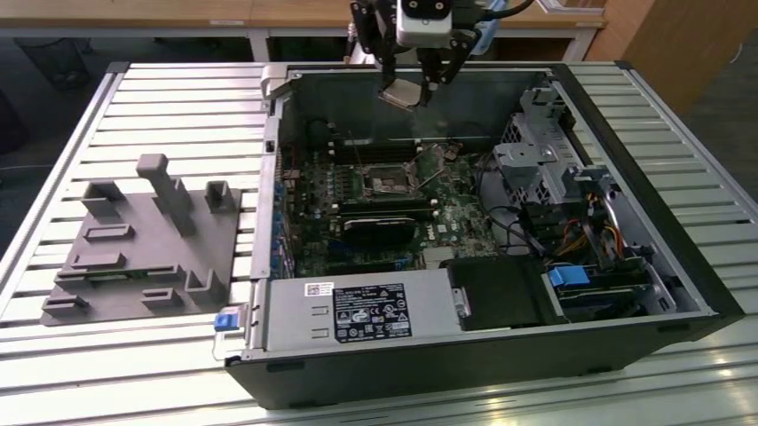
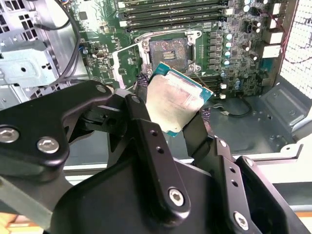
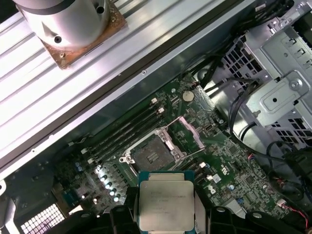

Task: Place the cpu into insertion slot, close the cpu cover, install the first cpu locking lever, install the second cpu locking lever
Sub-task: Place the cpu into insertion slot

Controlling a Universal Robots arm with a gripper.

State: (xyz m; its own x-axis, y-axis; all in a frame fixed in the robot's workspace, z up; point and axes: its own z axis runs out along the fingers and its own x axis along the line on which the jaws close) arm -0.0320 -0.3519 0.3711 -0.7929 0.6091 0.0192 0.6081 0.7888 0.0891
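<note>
single arm above an open computer case (image 1: 474,355) that lies on a slatted table (image 1: 166,98). the gripper (image 1: 411,87) hangs over the far end of the case. its two black fingers (image 2: 146,131) are set wide apart on opposite edges of the cpu (image 1: 403,94), which is held in the air, tilted and clear of the board. in the second wrist view the cpu (image 2: 178,100) shows its dull silver-tan top and a green edge. the insertion slot (image 2: 168,48) lies beyond it on the green motherboard (image 2: 243,73), dark-centred, silver-rimmed and unoccupied. the cpu cover (image 3: 189,132) stands swung up from one side of the slot (image 3: 151,155), so the socket is open. thin metal rods beside the socket appear to be the locking levers, raised, though they are too fine to be sure. long black memory slots (image 2: 170,14) run alongside the socket. a grey moulded fixture (image 1: 142,240) rests on the table at the exterior view's left, close beside the case
</note>
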